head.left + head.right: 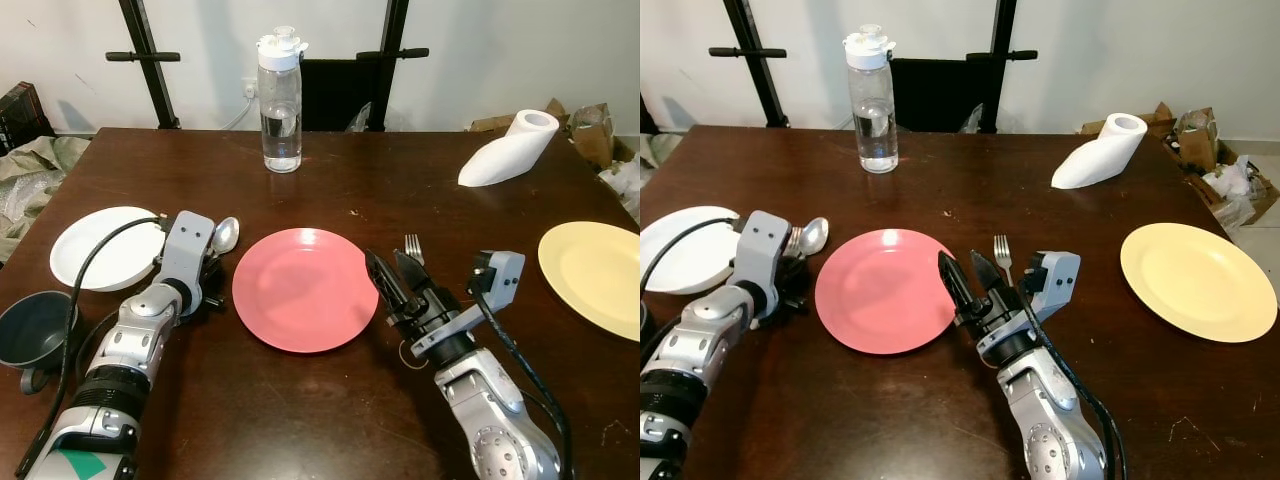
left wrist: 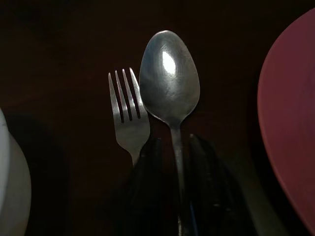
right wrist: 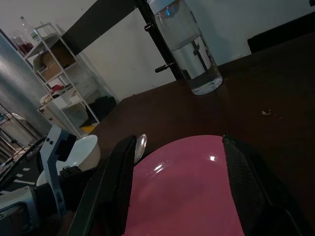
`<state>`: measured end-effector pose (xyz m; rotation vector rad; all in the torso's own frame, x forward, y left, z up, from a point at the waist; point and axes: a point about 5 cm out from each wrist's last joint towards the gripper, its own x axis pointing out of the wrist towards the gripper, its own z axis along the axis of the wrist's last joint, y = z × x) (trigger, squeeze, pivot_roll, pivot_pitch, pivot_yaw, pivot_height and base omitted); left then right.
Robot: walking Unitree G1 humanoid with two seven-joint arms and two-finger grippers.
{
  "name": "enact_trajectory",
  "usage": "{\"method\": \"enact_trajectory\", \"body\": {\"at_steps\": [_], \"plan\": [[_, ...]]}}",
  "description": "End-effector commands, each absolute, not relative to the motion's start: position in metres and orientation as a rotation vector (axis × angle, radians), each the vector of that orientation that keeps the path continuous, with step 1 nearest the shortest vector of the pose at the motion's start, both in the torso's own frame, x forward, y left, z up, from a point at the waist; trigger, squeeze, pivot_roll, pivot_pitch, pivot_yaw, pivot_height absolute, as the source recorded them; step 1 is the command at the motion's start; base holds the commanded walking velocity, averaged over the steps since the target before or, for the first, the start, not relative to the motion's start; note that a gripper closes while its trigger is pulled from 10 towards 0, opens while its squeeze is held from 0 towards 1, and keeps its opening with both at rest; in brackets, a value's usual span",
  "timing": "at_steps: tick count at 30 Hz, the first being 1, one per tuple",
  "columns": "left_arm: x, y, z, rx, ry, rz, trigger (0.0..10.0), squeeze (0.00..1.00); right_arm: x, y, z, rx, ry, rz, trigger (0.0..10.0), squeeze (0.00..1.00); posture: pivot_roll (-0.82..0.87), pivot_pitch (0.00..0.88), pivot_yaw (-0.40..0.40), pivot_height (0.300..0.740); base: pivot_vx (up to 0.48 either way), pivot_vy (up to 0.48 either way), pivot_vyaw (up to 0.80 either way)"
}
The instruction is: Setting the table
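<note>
From the head, the left gripper is lying at the pink plate's nine o'clock. Its wrist view is showing it slightly open around the spoon's handle beside a fork. The right gripper is gaping wide, at three o'clock.

Left hand slightly open; right hand spread open, raised

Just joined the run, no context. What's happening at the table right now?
The robot is setting the table. Its left gripper is slightly open around the spoon, which lies beside a fork just left of the pink plate. The right gripper hangs open at that plate's right edge, near a second fork. White and yellow plates sit further out.
</note>
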<state>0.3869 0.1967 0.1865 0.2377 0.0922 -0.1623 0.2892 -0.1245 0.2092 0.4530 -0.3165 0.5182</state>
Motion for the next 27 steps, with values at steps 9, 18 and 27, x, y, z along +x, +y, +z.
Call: {"method": "enact_trajectory", "body": {"at_steps": [9,18,27], "plan": [[0.385,0.199,0.175,0.206,0.12,-0.15,10.0,1.0,0.288,-0.123,0.208,0.444,-0.307,0.526,10.0,0.0,0.06,0.238,0.09,0.74,0.0,0.0,0.0],[0.375,0.186,0.212,0.319,-0.073,-0.252,10.0,0.0,0.288,-0.125,0.208,0.445,-0.319,0.515,10.0,0.0,0.06,0.176,0.092,0.74,0.0,0.0,0.0],[0.344,0.16,0.226,0.343,-0.045,-0.503,10.0,0.0,0.285,-0.128,0.2,0.407,-0.298,0.418,10.0,0.0,0.07,0.107,0.113,0.74,0.0,0.0,0.0]]}}
